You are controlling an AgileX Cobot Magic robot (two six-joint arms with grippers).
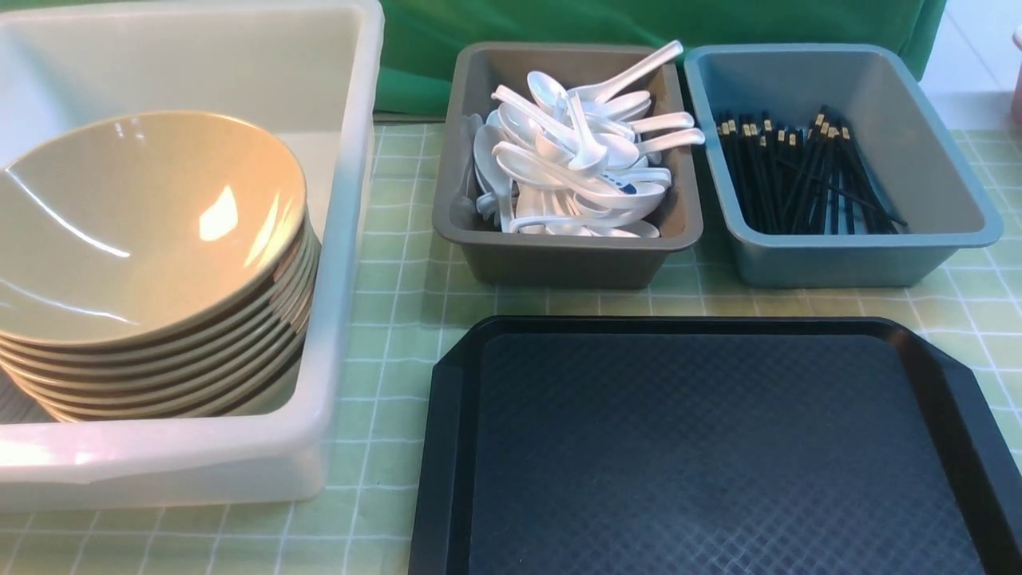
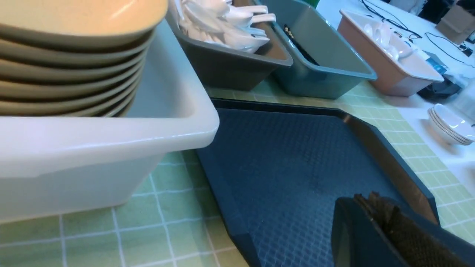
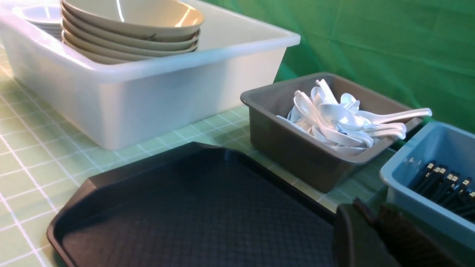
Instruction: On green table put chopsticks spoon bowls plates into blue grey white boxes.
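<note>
My desk (image 1: 399,319), covered in pale green cloth with white grid lines, fills the front view. At the left of that frame sits the large translucent white plastic box (image 1: 343,239), and inside it a tall stack of wide, shallow, glossy tan bowls (image 1: 152,239) with darker brown outsides leans toward the box's right wall. In my right wrist view a few small white plates (image 3: 39,15) show behind that stack, in the frame's upper left corner, inside the same box.

At the top centre of the front frame stands the small dark grey-brown plastic box (image 1: 559,255), heaped with glossy white soup spoons (image 1: 583,160); one handle pokes over its upper right corner. Just beside it, at the upper right, is the blue-teal plastic box (image 1: 862,255), holding a bundle of thin black chopsticks (image 1: 798,172) with gold bands at their upper ends.

The black textured tray (image 1: 703,447) takes up the lower right of the front frame, with nothing on it.

In my left wrist view, my left fingers (image 2: 374,218) show at the lower right, pressed together and holding nothing, above the tray. In my right wrist view, my right fingers (image 3: 371,230) sit at the lower right, nearly closed with nothing between them, near the blue-teal box's edge.

In my left wrist view's right side, a pinkish tub (image 2: 389,70) and a stack of small white dishes (image 2: 449,126) lie beyond the green cloth.
</note>
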